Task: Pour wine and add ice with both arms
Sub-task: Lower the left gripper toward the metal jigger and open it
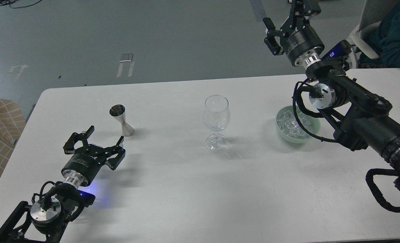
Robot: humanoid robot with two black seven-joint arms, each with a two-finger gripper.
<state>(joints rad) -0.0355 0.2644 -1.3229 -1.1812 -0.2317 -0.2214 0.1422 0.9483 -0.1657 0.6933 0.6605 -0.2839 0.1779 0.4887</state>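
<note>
At the left, the left gripper (pixel 98 138) hovers low over the white table (pixel 173 202), its fingers spread apart and holding nothing. Just beyond its fingertips, slightly to the right, stands a steel jigger (pixel 121 120), upright and apart from the claw; whether it holds wine cannot be told. Near the table's middle stands an upright stemmed glass (pixel 216 121), well apart from both claws. To the right sits a pale green bowl (pixel 282 132) filled with ice (pixel 289 124), partly hidden behind the right arm (pixel 355 111). The right gripper (pixel 287 23) is raised high beyond the table's far edge, well above the bowl, fingers apart and empty.
</note>
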